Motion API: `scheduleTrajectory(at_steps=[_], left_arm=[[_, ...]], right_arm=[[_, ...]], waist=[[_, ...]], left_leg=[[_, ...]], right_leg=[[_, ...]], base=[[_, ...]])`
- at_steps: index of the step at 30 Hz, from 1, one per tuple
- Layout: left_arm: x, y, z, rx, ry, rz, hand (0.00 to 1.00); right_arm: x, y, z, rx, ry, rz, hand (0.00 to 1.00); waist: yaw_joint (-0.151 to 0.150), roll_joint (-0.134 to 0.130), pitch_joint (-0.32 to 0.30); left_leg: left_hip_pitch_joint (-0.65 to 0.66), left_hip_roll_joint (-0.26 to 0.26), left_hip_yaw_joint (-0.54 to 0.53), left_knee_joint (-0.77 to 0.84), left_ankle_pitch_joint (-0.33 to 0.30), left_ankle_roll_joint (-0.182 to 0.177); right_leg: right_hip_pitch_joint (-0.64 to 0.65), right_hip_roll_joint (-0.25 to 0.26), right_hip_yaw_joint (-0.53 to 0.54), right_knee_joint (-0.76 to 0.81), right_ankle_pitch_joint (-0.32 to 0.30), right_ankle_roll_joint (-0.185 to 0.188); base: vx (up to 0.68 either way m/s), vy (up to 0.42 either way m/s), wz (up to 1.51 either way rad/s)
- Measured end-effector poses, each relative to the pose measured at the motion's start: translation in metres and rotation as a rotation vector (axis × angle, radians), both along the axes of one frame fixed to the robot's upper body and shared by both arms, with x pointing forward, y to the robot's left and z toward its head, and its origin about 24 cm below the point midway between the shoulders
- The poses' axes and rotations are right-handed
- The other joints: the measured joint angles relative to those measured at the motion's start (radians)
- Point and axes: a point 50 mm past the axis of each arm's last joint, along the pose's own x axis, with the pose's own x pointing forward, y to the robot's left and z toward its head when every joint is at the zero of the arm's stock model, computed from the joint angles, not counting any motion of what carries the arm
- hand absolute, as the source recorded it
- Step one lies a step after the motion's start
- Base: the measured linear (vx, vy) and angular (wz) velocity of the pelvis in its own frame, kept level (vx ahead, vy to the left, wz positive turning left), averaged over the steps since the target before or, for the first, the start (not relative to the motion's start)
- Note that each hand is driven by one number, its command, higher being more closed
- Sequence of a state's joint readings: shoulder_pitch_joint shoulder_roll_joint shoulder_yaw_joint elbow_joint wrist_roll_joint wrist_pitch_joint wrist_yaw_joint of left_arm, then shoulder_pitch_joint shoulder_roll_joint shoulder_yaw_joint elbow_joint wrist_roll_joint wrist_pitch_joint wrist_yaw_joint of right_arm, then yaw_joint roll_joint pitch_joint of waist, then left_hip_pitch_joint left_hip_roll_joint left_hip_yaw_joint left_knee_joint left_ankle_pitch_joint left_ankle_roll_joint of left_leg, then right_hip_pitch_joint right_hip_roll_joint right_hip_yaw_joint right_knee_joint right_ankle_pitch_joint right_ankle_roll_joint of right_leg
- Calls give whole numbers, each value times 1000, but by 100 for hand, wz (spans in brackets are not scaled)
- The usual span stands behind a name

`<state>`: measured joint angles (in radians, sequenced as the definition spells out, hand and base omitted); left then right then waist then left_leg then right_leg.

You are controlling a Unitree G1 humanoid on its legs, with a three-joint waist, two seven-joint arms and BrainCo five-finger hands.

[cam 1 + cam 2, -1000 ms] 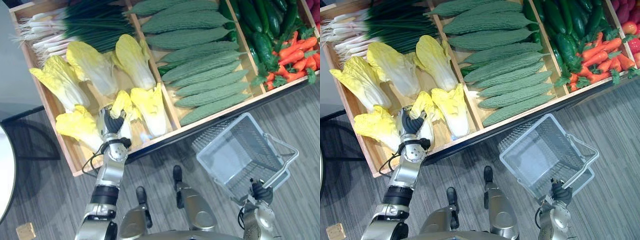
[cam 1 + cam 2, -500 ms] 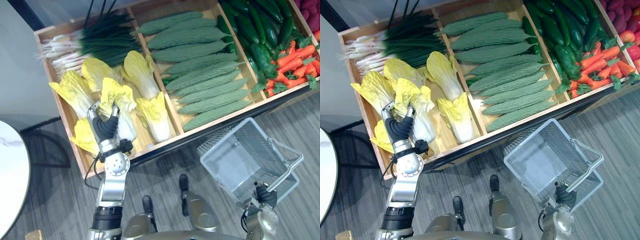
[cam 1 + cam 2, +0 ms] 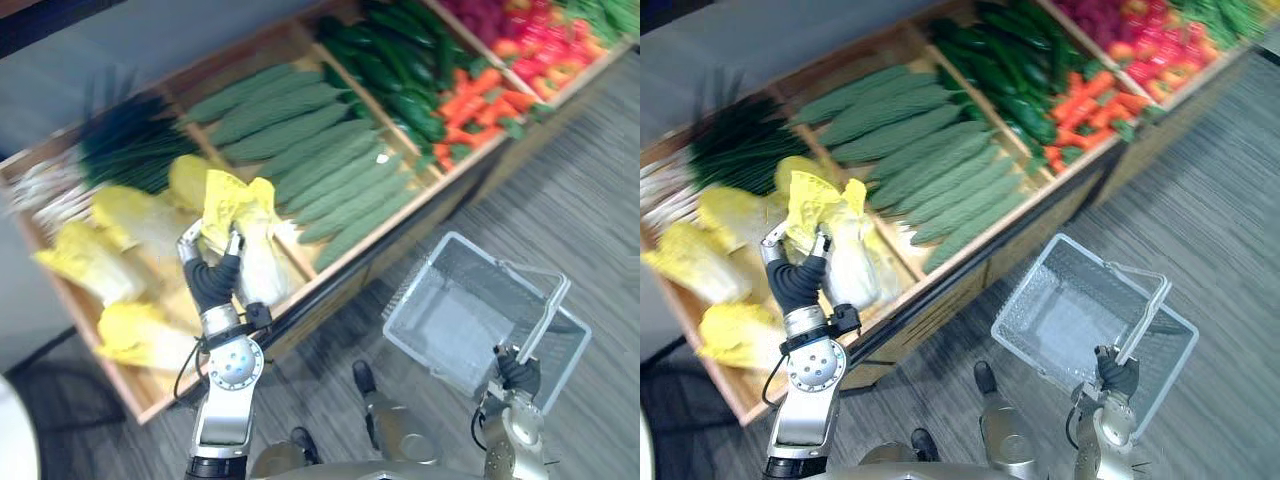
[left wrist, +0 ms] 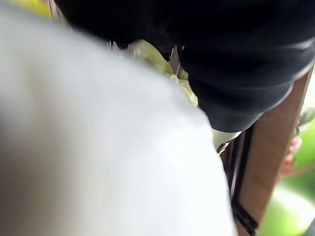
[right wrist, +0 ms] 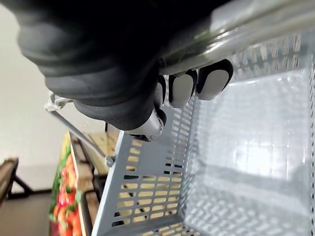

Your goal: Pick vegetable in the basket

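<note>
1. The left hand (image 3: 213,283) has come up out of the cabbage compartment of the wooden display crate (image 3: 345,262). It has one napa cabbage (image 3: 256,268) clasped between fingers and thumb. A second ago it was low among the heads, closing on this one.
2. The cabbage now stands leaf-end up above the front of that compartment, seemingly clear of the other napa cabbages (image 3: 95,270) lying there. In the left wrist view its pale stem (image 4: 98,157) sits hard against the palm.
3. The whole view has swung too, so the crate's shift is the camera's. The bitter gourds (image 3: 320,165) in the next compartment lie as they did.
4. The right hand (image 3: 518,374) keeps its fingers (image 5: 183,88) curled round the handle (image 5: 246,24) of the plastic basket (image 3: 420,300). The basket is still empty and well apart from the cabbage.
5. The pick looks done. What remains is carrying the head across to the basket and lowering it in. It is a bulky head held near one end, so it could tip or slip on the way.
</note>
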<state>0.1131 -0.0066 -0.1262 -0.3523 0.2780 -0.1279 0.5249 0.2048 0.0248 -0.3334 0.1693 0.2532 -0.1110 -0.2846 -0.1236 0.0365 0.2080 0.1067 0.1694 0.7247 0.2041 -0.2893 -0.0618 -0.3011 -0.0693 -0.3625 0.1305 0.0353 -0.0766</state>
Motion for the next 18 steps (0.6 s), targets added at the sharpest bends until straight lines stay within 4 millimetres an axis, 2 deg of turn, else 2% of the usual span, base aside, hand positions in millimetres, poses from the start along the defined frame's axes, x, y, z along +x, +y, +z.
scheduleTrajectory(at_steps=[1, 2, 3, 4, 5, 7, 8, 9, 10, 11, 12, 13, 14, 15, 16, 17, 18], left_arm=[[0, 5, 0, 2, -2, 20, 100], [0, 9, 0, 3, -2, 39, 100], [-1, 16, 0, -3, -4, 64, 100], [-1, 18, 0, -5, -4, 73, 100], [2, 16, 1, -21, -10, 56, 100], [10, 1, 5, -21, -24, -23, 100], [14, -6, 3, -32, -13, -65, 100], [15, -9, -1, -27, 8, -91, 100], [16, -12, -4, -26, 22, -105, 100], [17, -19, -10, -32, 47, -141, 100], [16, -25, -13, -36, 64, -170, 100], [15, -25, -16, -42, 76, -178, 100], [12, -25, -21, -55, 100, -177, 100], [11, -24, -25, -70, 118, -178, 100], [10, -23, -26, -75, 125, -179, 100], [10, -23, -29, -78, 140, -185, 100], [10, -23, -32, -78, 154, -189, 100]], right_arm=[[8, 3, 3, 1, -15, 11, 100], [13, 5, 5, -4, -24, 26, 100], [22, 10, 9, -18, -38, 56, 100], [27, 13, 11, -21, -50, 75, 100], [36, 17, 17, -34, -73, 107, 100], [39, 16, 19, -45, -79, 112, 100], [40, 16, 20, -49, -77, 123, 100], [42, 19, 20, -55, -68, 148, 100], [43, 20, 20, -62, -66, 164, 100], [44, 19, 22, -80, -64, 179, 100], [46, 19, 24, -95, -68, 196, 100], [47, 19, 25, -99, -70, 203, 100], [48, 22, 25, -103, -73, 217, 100], [49, 23, 26, -105, -72, 227, 100], [49, 24, 25, -105, -72, 230, 100], [50, 26, 25, -106, -70, 242, 100], [51, 28, 25, -106, -67, 258, 100]], waist=[[7, 1, 0], [12, 1, 0], [33, 0, -1], [37, 1, -1], [23, 5, -3], [18, 6, -3], [22, 8, -2], [30, 10, -3], [28, 11, -4], [28, 12, -4], [32, 10, -4], [39, 10, -5], [61, 9, -5], [77, 9, -5], [83, 9, -5], [90, 10, -5], [95, 14, -6]], left_leg=[[41, 6, 77, -15, -4, -6], [60, 6, 109, -18, -4, -5], [100, 5, 165, -23, -4, -5], [114, 6, 184, -20, -5, -7], [120, 15, 195, 2, -6, -7], [114, 69, 208, 140, -7, -6], [105, 153, 207, 329, 10, 24], [78, 240, 162, 537, 73, 143], [53, 267, 117, 625, 61, 169], [-39, 264, -21, 745, 16, 182], [-137, 217, -169, 784, -16, 164], [-174, 189, -224, 782, -27, 160], [-232, 151, -301, 749, -46, 148], [-292, 113, -381, 691, -57, 130], [-320, 90, -423, 650, -59, 121], [-355, 42, -523, 536, -55, 90], [-361, 13, -594, 415, -29, 47]], right_leg=[[16, -54, -222, 45, -27, -36], [35, -78, -320, 68, -36, -45], [64, -111, -477, 108, -35, -47], [66, -115, -508, 122, -41, -40], [44, -106, -484, 140, -59, -40], [34, -62, -407, 154, -79, -36], [60, -22, -355, 140, -91, -41], [105, 20, -297, 109, -106, -46], [129, 33, -274, 95, -111, -44], [170, 50, -225, 64, -117, -40], [204, 53, -174, 37, -117, -39], [218, 52, -142, 27, -117, -39], [247, 48, -80, 12, -114, -33], [272, 32, -26, 7, -108, 7], [284, 22, -2, 7, -103, 27], [301, 0, 41, 9, -99, 66], [310, -13, 65, 14, -101, 82]], base=[[76, -59, -186], [119, -87, -225], [125, -92, -193], [185, -137, -214], [320, -213, -158], [352, -210, -133], [356, -127, -149], [343, -75, -146], [373, -32, -130], [284, 59, -107], [283, 80, -109], [312, 141, -132], [317, 188, -145], [312, 210, -144], [313, 253, -121], [250, 232, -99], [368, 386, -139]])
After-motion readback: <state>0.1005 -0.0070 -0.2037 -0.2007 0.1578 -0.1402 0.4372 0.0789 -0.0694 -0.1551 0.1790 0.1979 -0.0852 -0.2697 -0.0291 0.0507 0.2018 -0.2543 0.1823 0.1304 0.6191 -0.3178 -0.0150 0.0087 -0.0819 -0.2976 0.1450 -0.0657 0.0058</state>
